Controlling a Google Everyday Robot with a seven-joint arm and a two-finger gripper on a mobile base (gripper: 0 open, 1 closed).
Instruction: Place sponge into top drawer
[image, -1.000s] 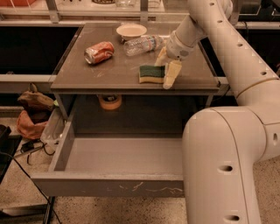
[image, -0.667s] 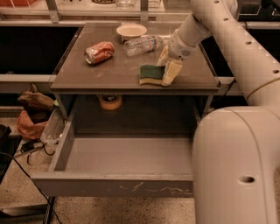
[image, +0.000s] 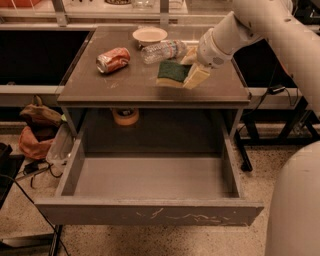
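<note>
The sponge, dark green on top with yellow foam beneath, is at the right middle of the table top. My gripper comes in from the right and is shut on the sponge's right end, one cream finger in front of it and one behind. The sponge seems to hang just above the table surface. The top drawer is pulled wide open below the table. Its scratched front panel faces me and its grey inside holds nothing.
On the table behind the sponge are a crushed red can, a clear plastic bottle lying down and a white bowl. A tape roll sits under the table top behind the drawer. Bags lie on the floor at left.
The gripper and the sponge have risen and shifted slightly back from the table's front edge. The drawer and the other objects have not moved.
</note>
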